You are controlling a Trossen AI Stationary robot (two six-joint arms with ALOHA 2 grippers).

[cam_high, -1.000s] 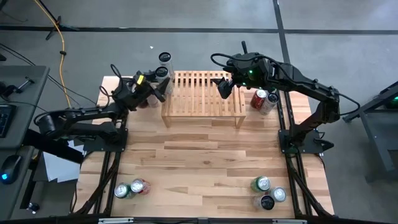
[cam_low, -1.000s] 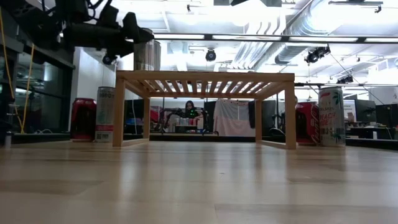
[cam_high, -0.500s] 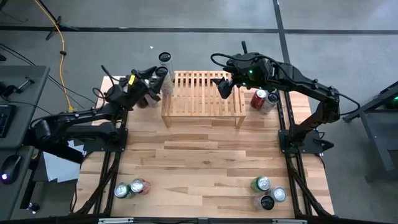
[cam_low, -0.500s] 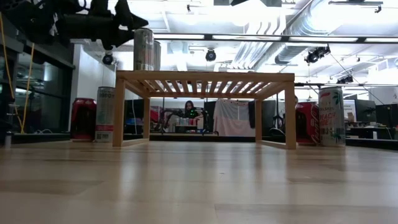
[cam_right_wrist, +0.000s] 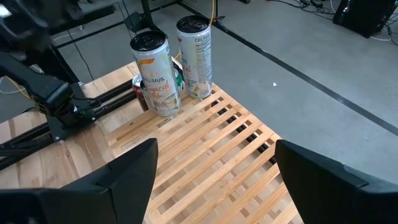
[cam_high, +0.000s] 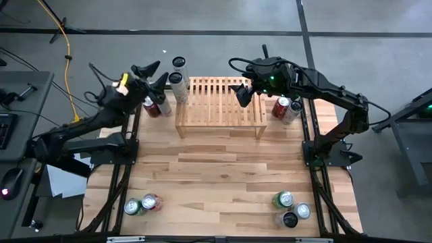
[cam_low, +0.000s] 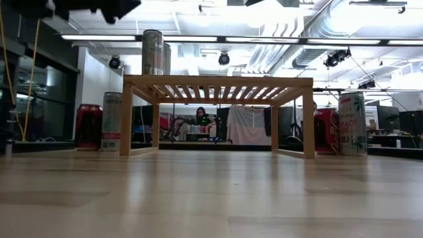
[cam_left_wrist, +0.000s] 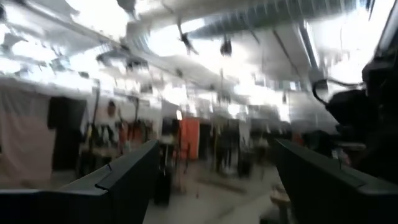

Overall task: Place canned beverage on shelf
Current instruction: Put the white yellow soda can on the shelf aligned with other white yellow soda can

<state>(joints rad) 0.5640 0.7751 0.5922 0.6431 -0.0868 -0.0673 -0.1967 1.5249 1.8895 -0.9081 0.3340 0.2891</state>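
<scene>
From above, you see the shelf (cam_high: 220, 102) at the table's (cam_high: 223, 169) far edge with two tall cans (cam_high: 178, 86) upright at its left end, one behind the other. Your left gripper (cam_high: 154, 73) sits just left of them, spread wide and empty, clear of both cans. Your right gripper (cam_high: 243, 93) hovers over the shelf's right part, also wide with nothing in it.

At table level, the cans (cam_low: 153, 51) stand on the shelf's (cam_low: 217, 82) slatted top above its left leg. A tall can (cam_low: 351, 123) right of the shelf reads "PEACH".

The left wrist view gives you only the blurred room between its fingers (cam_left_wrist: 127, 177).

In the right wrist view, the nearer can (cam_right_wrist: 155, 73) reads "CELSIUS", as does the farther one (cam_right_wrist: 195, 57); both stand on the slats, well beyond that gripper's spread fingers (cam_right_wrist: 130, 171).
</scene>
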